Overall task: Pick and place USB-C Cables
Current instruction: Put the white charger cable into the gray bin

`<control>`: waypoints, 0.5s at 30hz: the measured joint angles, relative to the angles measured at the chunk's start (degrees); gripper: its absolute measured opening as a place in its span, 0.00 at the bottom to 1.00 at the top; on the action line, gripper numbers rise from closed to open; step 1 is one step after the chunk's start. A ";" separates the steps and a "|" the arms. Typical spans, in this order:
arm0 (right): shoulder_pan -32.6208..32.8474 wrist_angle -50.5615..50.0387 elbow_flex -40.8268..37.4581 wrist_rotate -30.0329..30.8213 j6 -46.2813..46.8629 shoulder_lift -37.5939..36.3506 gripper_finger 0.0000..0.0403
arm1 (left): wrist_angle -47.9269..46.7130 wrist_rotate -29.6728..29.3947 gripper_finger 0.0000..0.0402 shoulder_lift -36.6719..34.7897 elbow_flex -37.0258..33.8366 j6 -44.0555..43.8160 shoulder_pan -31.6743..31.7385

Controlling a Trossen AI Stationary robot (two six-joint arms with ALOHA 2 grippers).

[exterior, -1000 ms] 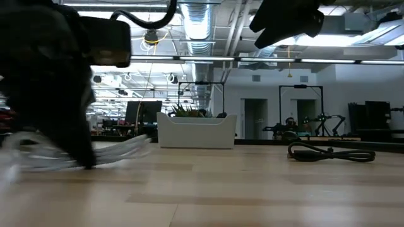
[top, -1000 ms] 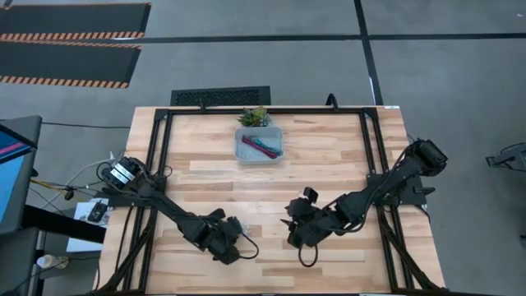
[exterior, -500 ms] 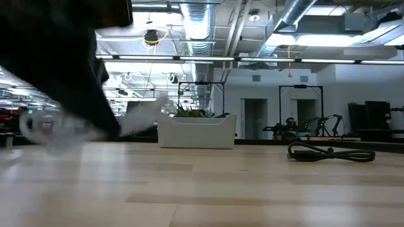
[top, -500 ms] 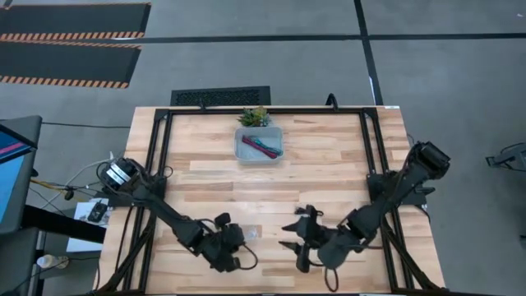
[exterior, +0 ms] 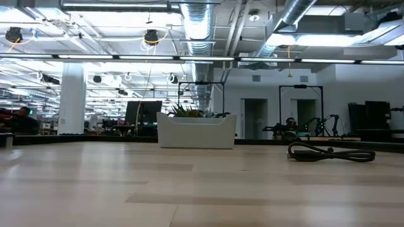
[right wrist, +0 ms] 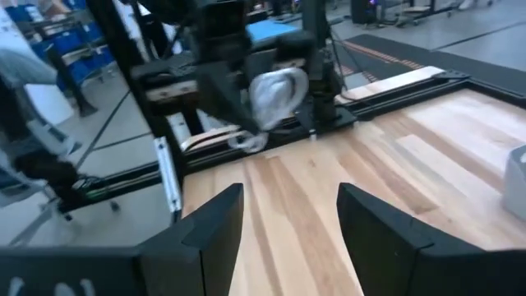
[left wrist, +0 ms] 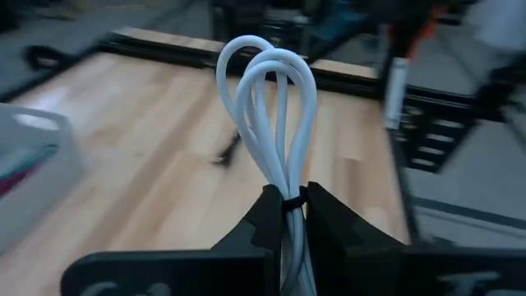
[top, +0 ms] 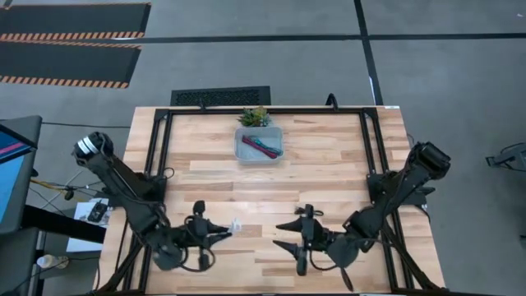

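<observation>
The left arm's fingers pinch tight on the looped white cable bundle, well above the wooden counter at about 7 o'clock. The right arm's fingers are half open and hold nothing, at 5 o'clock.

The clear plastic bin at 12 o'clock already holds a teal cable and a dark red cable. A black coiled cable lies on the counter. I think half the job is left.

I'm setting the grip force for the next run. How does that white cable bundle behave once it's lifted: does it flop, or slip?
Probably fairly springy: in the left wrist view the white cable holds its loops upright above the left gripper. It looks light and thin. Its smooth jacket might slip, though the tie at the pinch point likely helps.
</observation>
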 joint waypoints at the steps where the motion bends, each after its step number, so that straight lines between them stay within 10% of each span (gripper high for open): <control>1: -0.61 0.06 0.00 -0.15 -0.08 0.00 0.55 | 1.77 2.26 0.03 -1.24 -1.16 0.94 -0.02; 15: -13.58 5.08 0.01 -22.81 -7.52 -0.94 0.55 | 51.21 13.10 0.05 -7.70 -27.79 4.24 3.51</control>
